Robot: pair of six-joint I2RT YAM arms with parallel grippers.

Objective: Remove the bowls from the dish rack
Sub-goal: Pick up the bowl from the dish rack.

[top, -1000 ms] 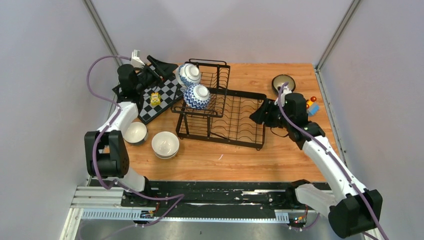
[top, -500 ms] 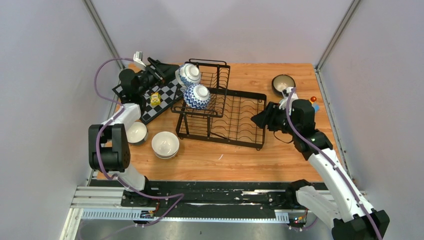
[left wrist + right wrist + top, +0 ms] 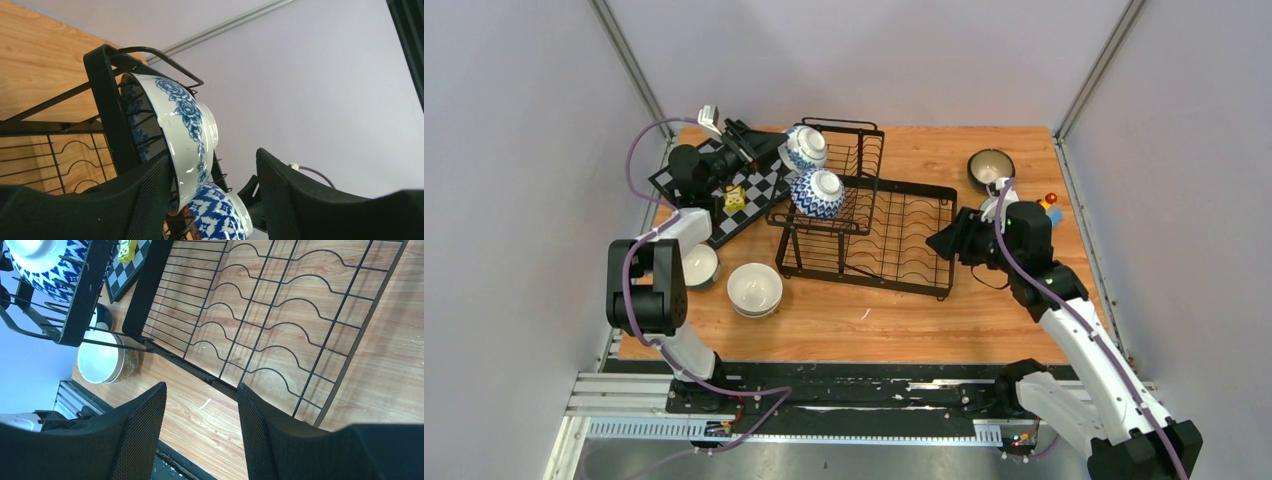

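Observation:
The black wire dish rack stands mid-table. Its raised basket holds two blue-and-white bowls: a floral one on edge at the far left corner and a geometric one just nearer. My left gripper is open at the floral bowl; in the left wrist view the bowl's rim lies between the fingers and the geometric bowl shows beyond. My right gripper is open and empty at the rack's right end, over wood beside the empty lower tray.
A beige bowl and a smaller bowl sit on the table at near left. A dark bowl sits far right. A checkered mat with a yellow block lies left of the rack. Small coloured toys lie at the right edge.
My left gripper has moved right, up to the floral bowl in the basket. My right arm pulled back a little a second ago and has since held nearly still.

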